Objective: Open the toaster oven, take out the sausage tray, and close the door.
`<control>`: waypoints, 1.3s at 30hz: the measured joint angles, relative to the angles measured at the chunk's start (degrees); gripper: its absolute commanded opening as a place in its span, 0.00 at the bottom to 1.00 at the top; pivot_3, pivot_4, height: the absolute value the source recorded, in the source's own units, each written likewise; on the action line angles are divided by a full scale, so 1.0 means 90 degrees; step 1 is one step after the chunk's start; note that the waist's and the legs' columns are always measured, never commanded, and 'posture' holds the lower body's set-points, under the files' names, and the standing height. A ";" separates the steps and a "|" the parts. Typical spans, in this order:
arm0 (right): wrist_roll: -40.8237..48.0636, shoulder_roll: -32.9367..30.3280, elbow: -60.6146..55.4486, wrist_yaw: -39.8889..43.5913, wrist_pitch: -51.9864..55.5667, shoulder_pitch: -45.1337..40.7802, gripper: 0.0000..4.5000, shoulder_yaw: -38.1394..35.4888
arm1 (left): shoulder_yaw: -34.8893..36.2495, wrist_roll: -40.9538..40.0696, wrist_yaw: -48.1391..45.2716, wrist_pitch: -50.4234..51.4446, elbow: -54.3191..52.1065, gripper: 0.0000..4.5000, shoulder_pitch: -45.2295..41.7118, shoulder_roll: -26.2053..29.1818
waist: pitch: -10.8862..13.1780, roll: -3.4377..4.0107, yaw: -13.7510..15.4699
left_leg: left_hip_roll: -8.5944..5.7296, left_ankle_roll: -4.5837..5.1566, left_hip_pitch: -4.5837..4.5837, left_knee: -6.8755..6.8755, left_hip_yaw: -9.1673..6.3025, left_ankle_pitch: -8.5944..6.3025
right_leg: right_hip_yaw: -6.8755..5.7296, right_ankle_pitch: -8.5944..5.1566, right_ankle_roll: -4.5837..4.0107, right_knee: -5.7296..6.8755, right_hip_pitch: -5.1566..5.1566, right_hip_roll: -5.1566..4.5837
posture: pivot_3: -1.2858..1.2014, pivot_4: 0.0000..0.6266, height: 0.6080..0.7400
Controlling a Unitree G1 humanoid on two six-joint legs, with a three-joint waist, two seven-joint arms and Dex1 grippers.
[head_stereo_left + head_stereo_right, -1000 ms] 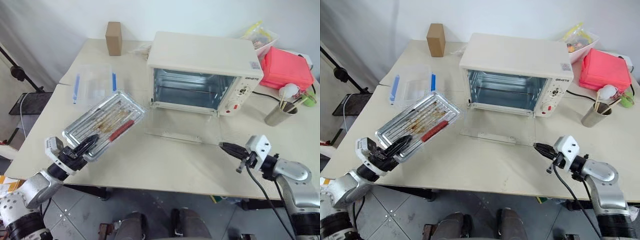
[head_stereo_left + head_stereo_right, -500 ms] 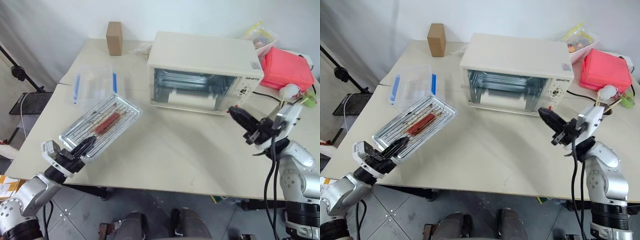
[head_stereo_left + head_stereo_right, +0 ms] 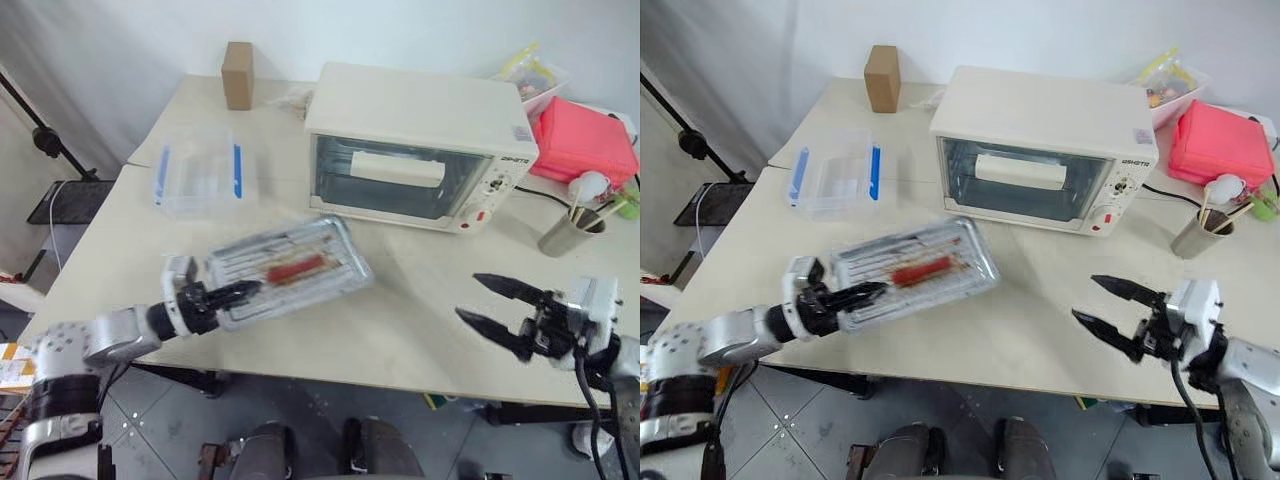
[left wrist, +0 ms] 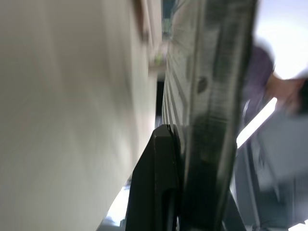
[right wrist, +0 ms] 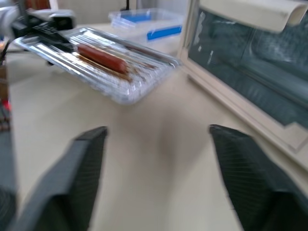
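1. Standing at the back of the desk [image 3: 400, 320], the toaster oven [image 3: 420, 140] is a rigid, boxy appliance, judged heavy enough to stay put when its front is worked. Its door [image 3: 395, 180] is upright and shut against the frame; the glass panel is fragile, so the wide bar handle [image 3: 398, 168] across its top is the proper place to take hold.
2. The sausage tray [image 3: 285, 272] hangs in the air over the near left part of the desk, well apart from the oven and near level. It is thin sheet metal, judged light and stiff, with greasy smears that make it slippery; the raised rim at a short end is the sound hold. The red sausage [image 3: 297, 268] lies loose on it and could roll if the tray tilts.
3. The left pincer [image 3: 232, 293] is clamped together on the tray's near short rim, carrying it from that one end.
4. The right pincer [image 3: 500, 306] has its fingers spread wide apart over the near right of the desk, holding and touching nothing.
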 measured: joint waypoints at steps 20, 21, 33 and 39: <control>-0.0207 0.0511 -0.0869 -0.0217 -0.0180 0.2391 1.00 -0.0833 | -0.3066 0.5684 -0.4602 -0.1169 0.2543 0.09 -0.3585 -0.2058 | -0.0015 0.0027 0.0186 | -0.0030 -0.0001 0.0094 -0.0076 -0.0009 -0.0005 | 0.0003 0.0008 0.0038 -0.0079 0.0106 -0.0019 | 0.52 0.24 1.00; -0.0208 0.0561 -0.0930 -0.0265 -0.0180 0.2423 1.00 -0.0833 | -0.3127 0.5842 -0.4739 -0.1208 0.2657 0.13 -0.3661 -0.2114 | -0.0016 0.0027 0.0186 | -0.0030 -0.0001 0.0092 -0.0079 -0.0009 -0.0005 | 0.0003 0.0008 0.0038 -0.0081 0.0103 -0.0019 | 0.52 0.24 1.00; -0.0243 0.0698 -0.1220 -0.0503 -0.0191 0.2639 1.00 -0.0830 | -0.3180 0.6755 -0.5972 -0.1343 0.1946 0.93 -0.3269 -0.1378 | -0.0014 0.0026 -0.0062 | -0.0013 -0.0006 0.0093 -0.0097 -0.0009 -0.0002 | 0.0007 0.0002 0.0028 -0.0078 0.0089 -0.0013 | 0.52 0.24 1.00; -0.0233 0.0644 -0.1190 -0.0515 -0.0133 0.2431 1.00 -0.0829 | -0.2551 0.7130 -0.6335 -0.3144 0.0781 0.99 -0.2173 -0.0397 | -0.0014 0.0026 -0.0076 | -0.0005 -0.0014 0.0099 -0.0104 -0.0009 0.0000 | 0.0007 -0.0006 0.0012 -0.0072 0.0085 -0.0014 | 0.52 0.24 1.00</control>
